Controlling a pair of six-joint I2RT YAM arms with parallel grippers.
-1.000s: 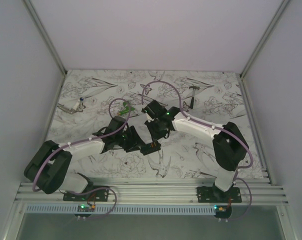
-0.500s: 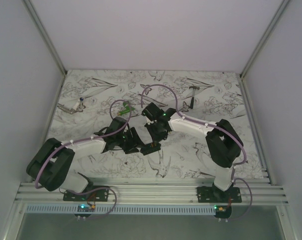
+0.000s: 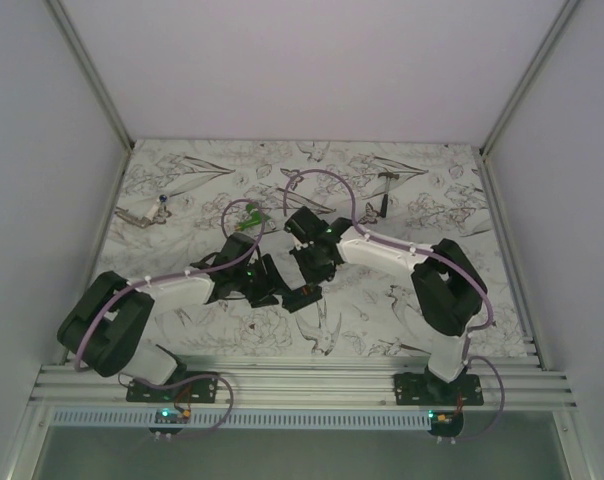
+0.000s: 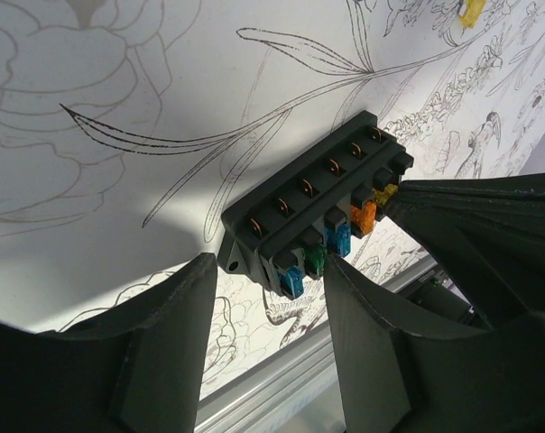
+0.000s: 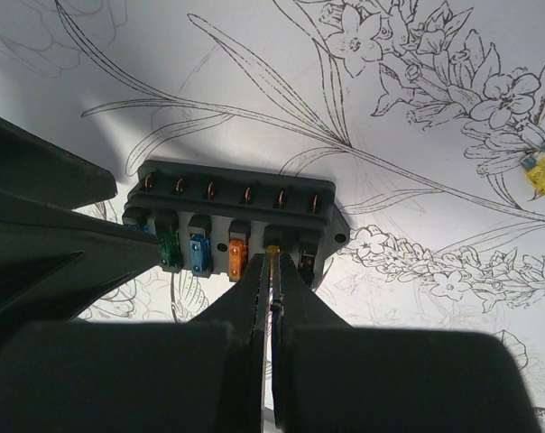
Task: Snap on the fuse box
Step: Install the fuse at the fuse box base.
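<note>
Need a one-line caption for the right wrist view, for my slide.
Right gripper, shut, tips at the yellow fuse in the black fuse box on the flower-printed table.

No words, numbers, brand names or signs can be read anywhere in these pictures. The bench has only drawn flowers, leaves and birds on it, and the fuse box shows no letters that can be made out.
</note>
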